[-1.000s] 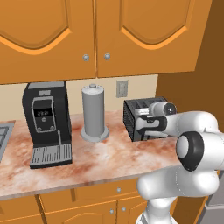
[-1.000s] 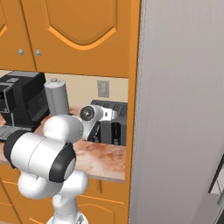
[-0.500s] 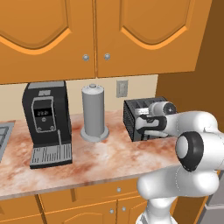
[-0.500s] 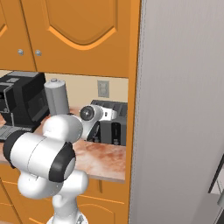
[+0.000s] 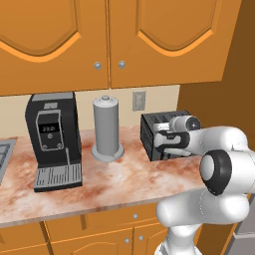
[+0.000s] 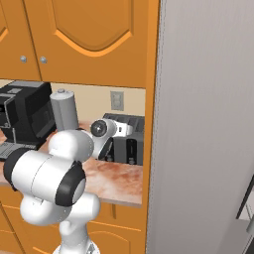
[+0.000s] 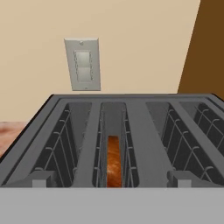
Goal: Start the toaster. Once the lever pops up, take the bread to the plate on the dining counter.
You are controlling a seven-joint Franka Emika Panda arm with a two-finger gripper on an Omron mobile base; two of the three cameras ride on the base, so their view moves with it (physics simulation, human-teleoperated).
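Observation:
The black toaster (image 5: 148, 133) stands at the right end of the marbled worktop, against the wall. My gripper (image 5: 162, 135) hovers at its near end, level with its top and pointing across it toward the wall; it appears too in the right base view (image 6: 128, 131), over the toaster (image 6: 131, 149). From the hand, the toaster (image 7: 144, 127) shows its slots from above. The bread (image 7: 113, 165) sits deep in the second slot from the left, only its brown crust edge showing. The jaws stand open with nothing between them. The plate and the dining counter are out of view.
A black coffee machine (image 5: 52, 142) and a grey upright cylinder (image 5: 107, 128) stand left of the toaster. A wall outlet (image 7: 83, 63) is behind it. Orange cabinets (image 5: 149, 40) hang overhead. A brown side panel (image 5: 219, 109) and a tall grey panel (image 6: 203, 124) close the right.

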